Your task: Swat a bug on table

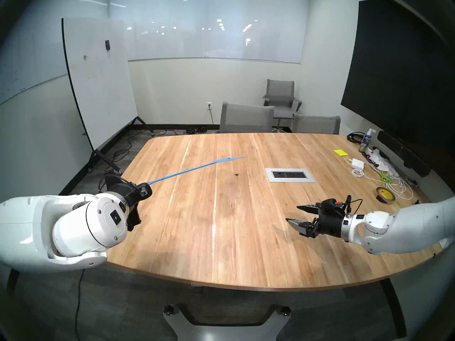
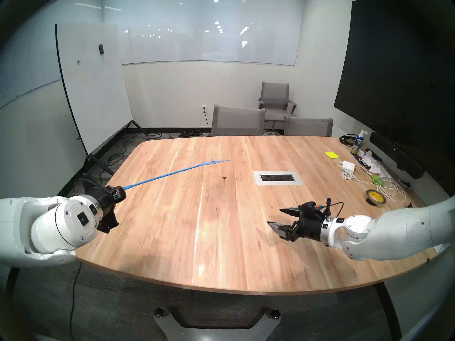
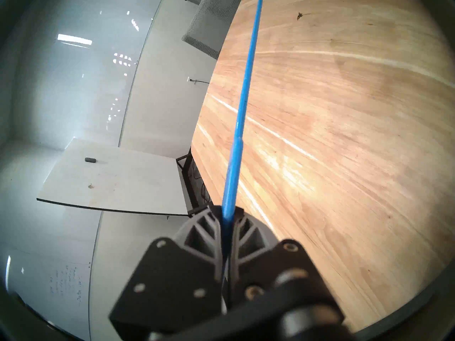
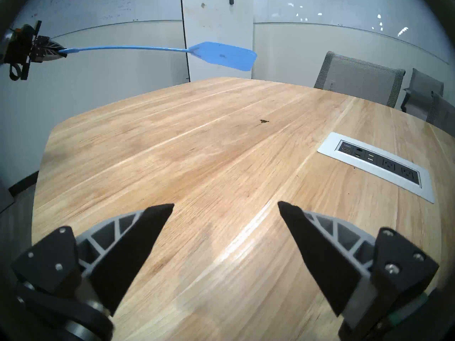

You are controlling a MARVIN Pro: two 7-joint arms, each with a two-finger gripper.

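Left gripper point(image 3: 226, 224) pinches the handle end of the blue swatter point(image 4: 222, 55), fingers pressed together on it. The swatter is held up off the bench point(image 1: 221, 222), shaft running out from the left edge toward the middle; in the head views its head shows edge-on, in the right wrist view it shows flat and clear of the wood.

Bug point(image 1: 236, 175): small dark speck with thin legs, lying on the bench near the centre, just left of the silver outlet panel point(image 1: 290, 175). In the head views the swatter head sits beyond it and apart from it.

Right gripper point(image 4: 225, 207) hangs over the near right part of the bench, fingers spread wide, nothing between them.

Far right bench edge: tape roll point(image 1: 385, 194), white cable point(image 1: 396, 185), green scissors point(image 1: 386, 177), yellow notes point(image 1: 340, 152), spray bottle point(image 1: 365, 141).
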